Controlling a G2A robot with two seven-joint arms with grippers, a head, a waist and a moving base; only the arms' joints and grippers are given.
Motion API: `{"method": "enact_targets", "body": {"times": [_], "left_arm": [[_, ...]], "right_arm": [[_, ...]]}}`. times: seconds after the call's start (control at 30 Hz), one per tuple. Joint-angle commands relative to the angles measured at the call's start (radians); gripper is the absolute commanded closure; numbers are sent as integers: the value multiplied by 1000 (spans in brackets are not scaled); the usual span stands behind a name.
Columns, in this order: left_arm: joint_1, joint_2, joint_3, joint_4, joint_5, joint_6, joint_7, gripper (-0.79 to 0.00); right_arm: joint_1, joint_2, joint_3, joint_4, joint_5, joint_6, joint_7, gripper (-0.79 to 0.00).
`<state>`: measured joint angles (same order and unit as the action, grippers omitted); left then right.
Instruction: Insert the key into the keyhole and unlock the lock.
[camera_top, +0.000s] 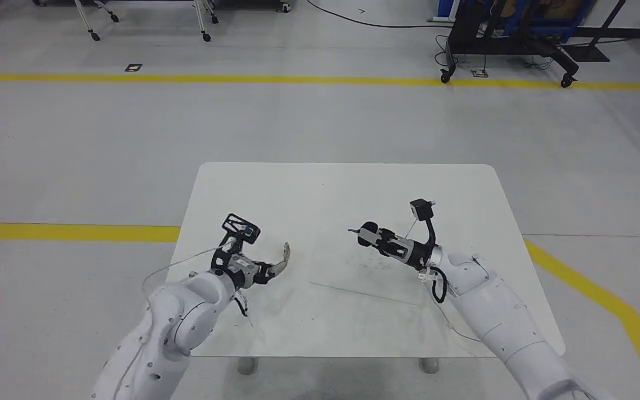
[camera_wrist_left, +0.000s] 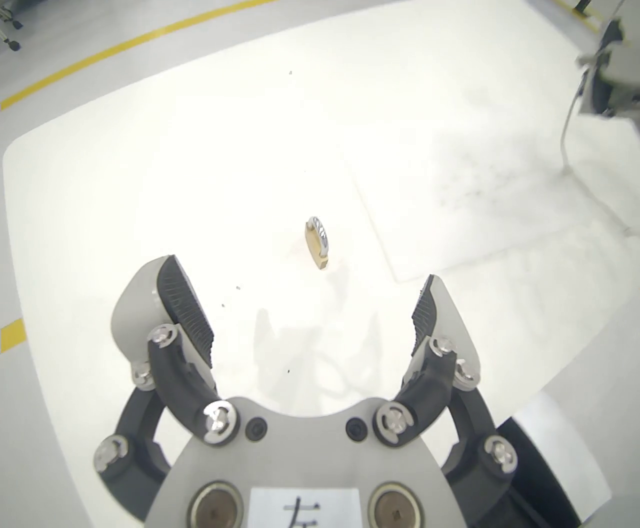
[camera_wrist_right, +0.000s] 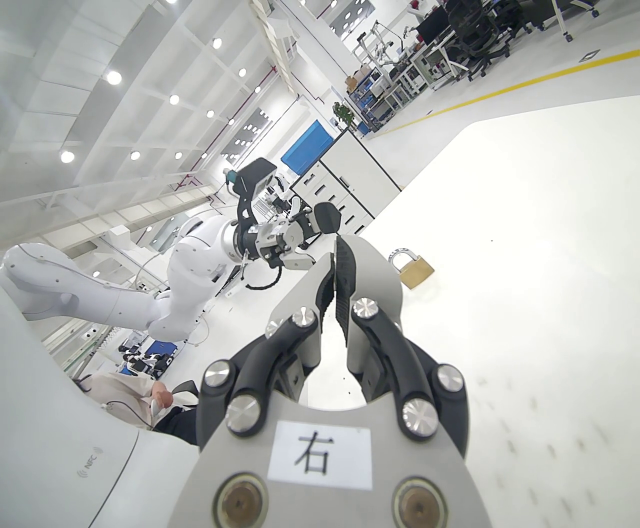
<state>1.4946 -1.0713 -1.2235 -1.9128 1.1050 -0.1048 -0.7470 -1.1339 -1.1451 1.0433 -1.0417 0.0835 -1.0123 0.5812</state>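
The lock (camera_wrist_left: 316, 242) sat on the table (camera_wrist_left: 150, 175). Near the lock, the left gripper (camera_wrist_left: 300, 280) held its jaws wide apart. The right gripper (camera_wrist_right: 339, 260), also near it, had its jaws pressed together.

Right end effector (camera_wrist_right: 336, 252) pads are pressed together; I can't tell if anything's pinched between them. From the top cam there's a thin bit at its tip, too small to identify. In the left wrist view it's blurred and cut off by the frame edge. Lock (camera_wrist_right: 416, 270): I can't read the keyhole from either wrist cam, and the left wrist sees it nearly edge-on. On the top cam it's too small to make out on the counter (camera_top: 340, 190).
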Motion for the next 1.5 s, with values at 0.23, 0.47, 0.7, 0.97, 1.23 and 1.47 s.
{"method": "enact_targets", "body": {"times": [0.23, 0.47, 0.7, 0.97, 1.23, 1.47], "left_arm": [[-178, -38, 160, 194, -2, 25, -42, -603], [-248, -60, 212, 292, -32, 41, -36, -449], [-280, -74, 237, 334, -25, 64, -13, -366], [-302, -83, 251, 358, -3, 74, -29, 0], [-310, -89, 258, 364, 29, 77, -36, 0], [-330, -98, 269, 401, 46, 82, -30, 0]], "right_arm": [[0, 0, 0, 0, 0, 0, 0, 0], [0, 0, 0, 0, 0, 0, 0, 0], [0, 0, 0, 0, 0, 0, 0, 0], [0, 0, 0, 0, 0, 0, 0, 0], [0, 0, 0, 0, 0, 0, 0, 0], [0, 0, 0, 0, 0, 0, 0, 0]]}}
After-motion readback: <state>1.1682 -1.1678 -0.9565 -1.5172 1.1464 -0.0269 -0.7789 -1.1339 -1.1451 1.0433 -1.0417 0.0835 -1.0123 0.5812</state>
